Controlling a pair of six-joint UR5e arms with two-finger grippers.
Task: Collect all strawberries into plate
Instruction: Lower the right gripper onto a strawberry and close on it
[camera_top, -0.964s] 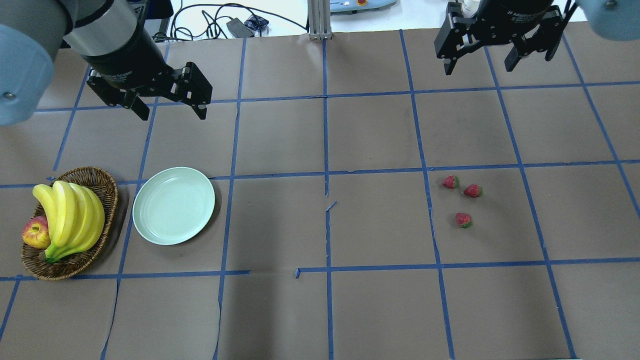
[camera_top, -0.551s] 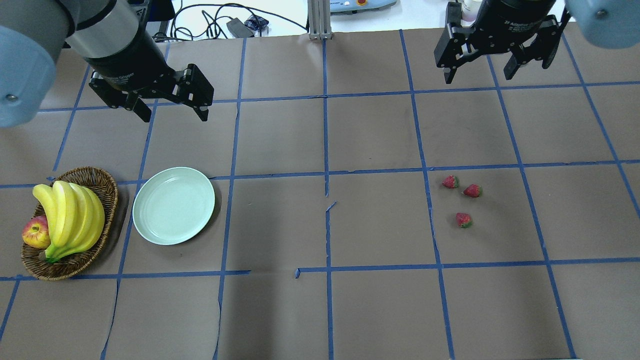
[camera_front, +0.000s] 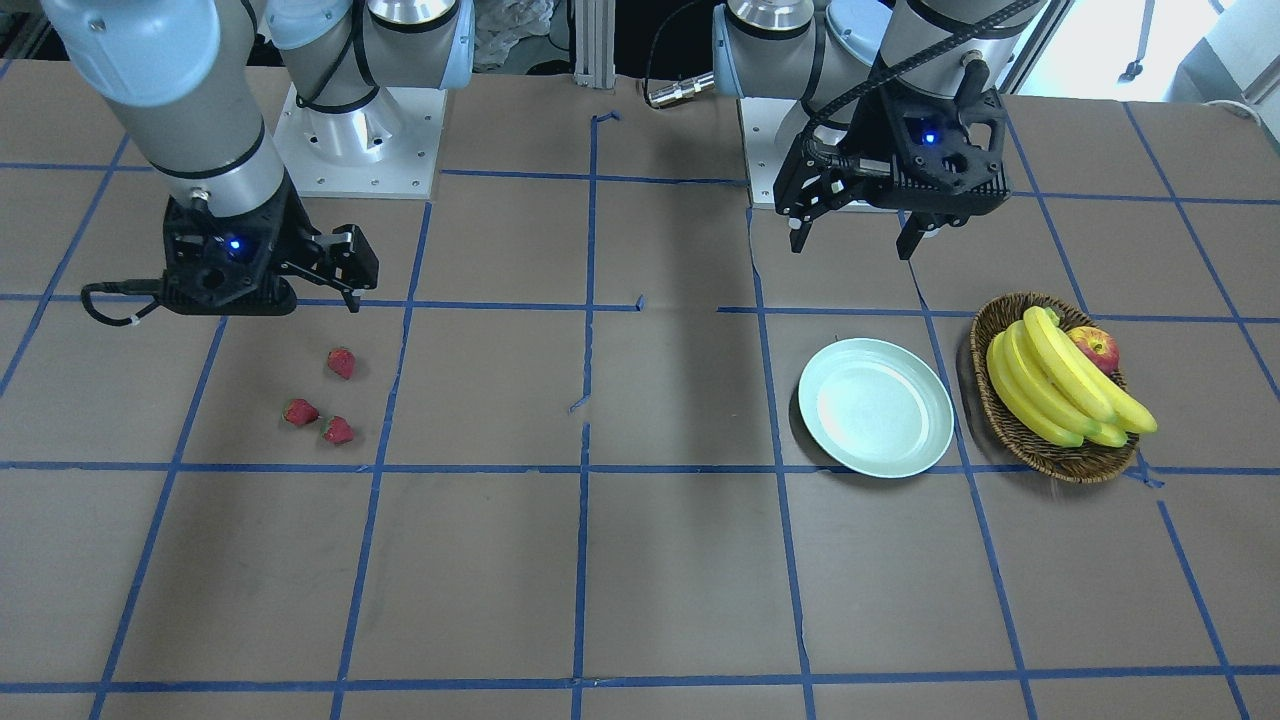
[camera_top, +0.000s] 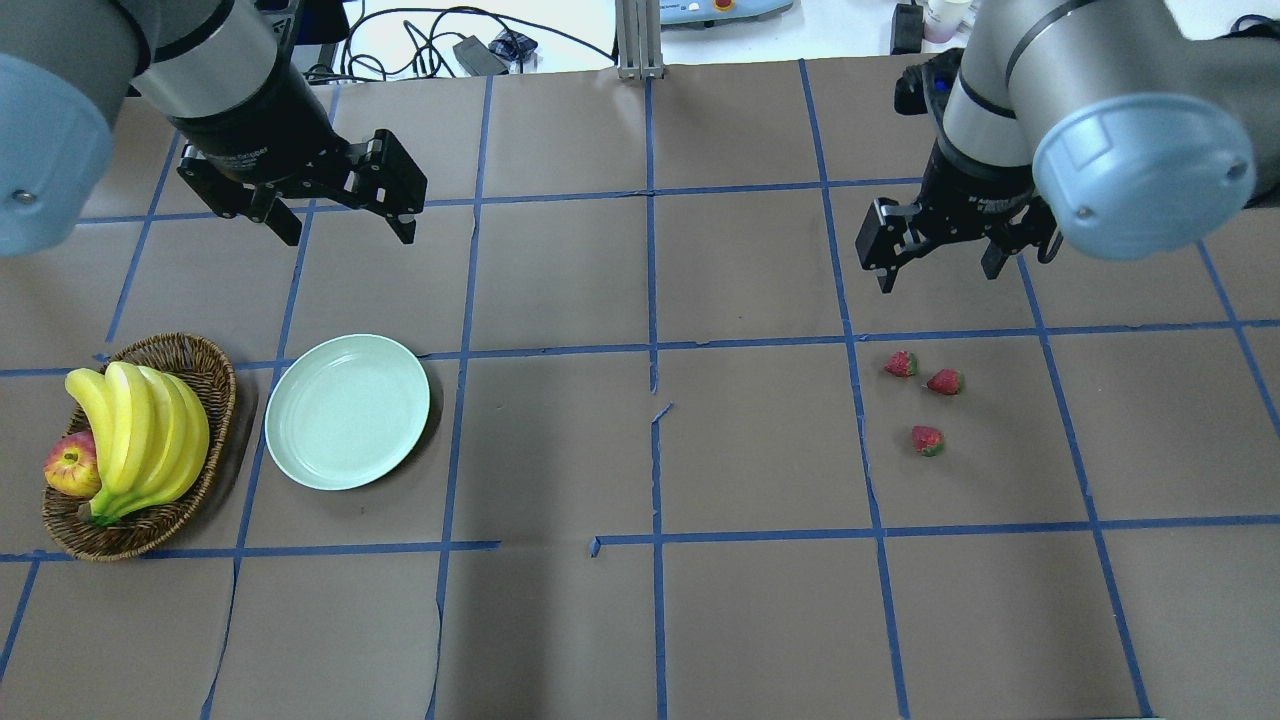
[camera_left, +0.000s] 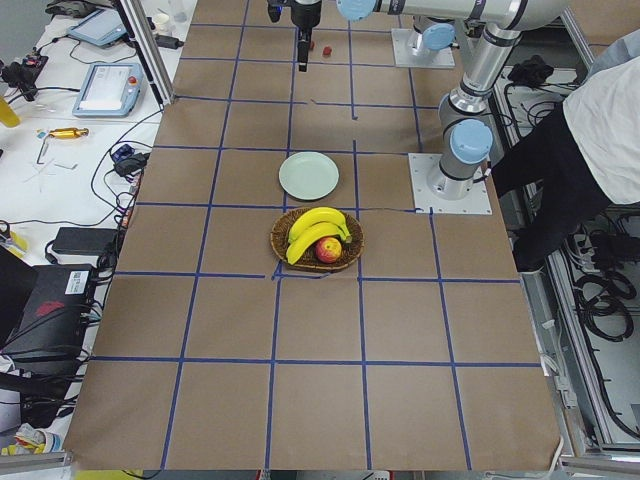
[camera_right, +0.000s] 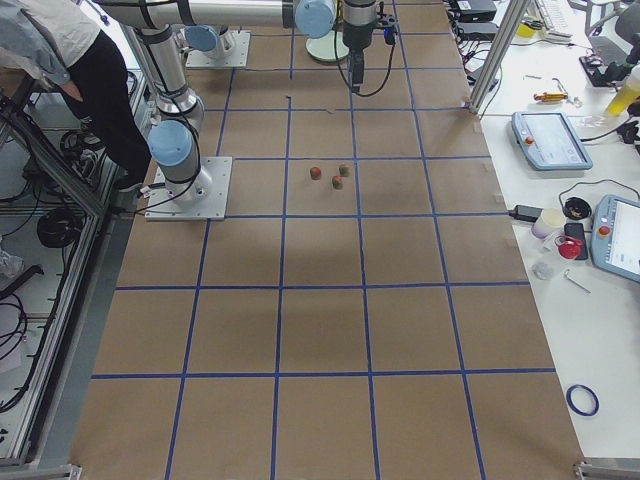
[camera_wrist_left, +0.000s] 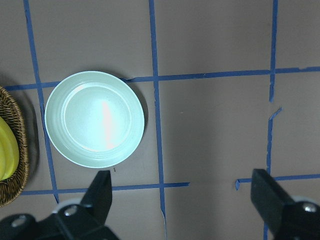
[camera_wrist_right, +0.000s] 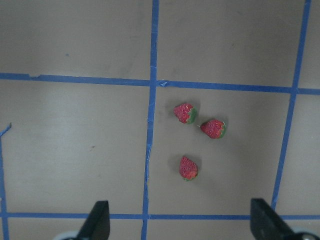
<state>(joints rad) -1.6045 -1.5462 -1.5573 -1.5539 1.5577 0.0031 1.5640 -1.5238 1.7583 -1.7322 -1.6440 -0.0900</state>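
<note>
Our right claw has dropped toward three small red strawberries, wide open, empty, so the first pick looms. Left claw, likewise agape, hovers near the round mint-green plate.

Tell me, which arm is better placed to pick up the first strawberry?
The right arm. The right end effector hangs open close to the three strawberries, while the left end effector is far off on the other side, by the plate.

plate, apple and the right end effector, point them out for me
plate (camera_top: 347, 411), overhead exterior view, bare middle of its well
apple (camera_top: 68, 468), overhead exterior view, its visible red-yellow side
right end effector (camera_top: 937, 280), overhead exterior view, midway between its open fingertips
</note>
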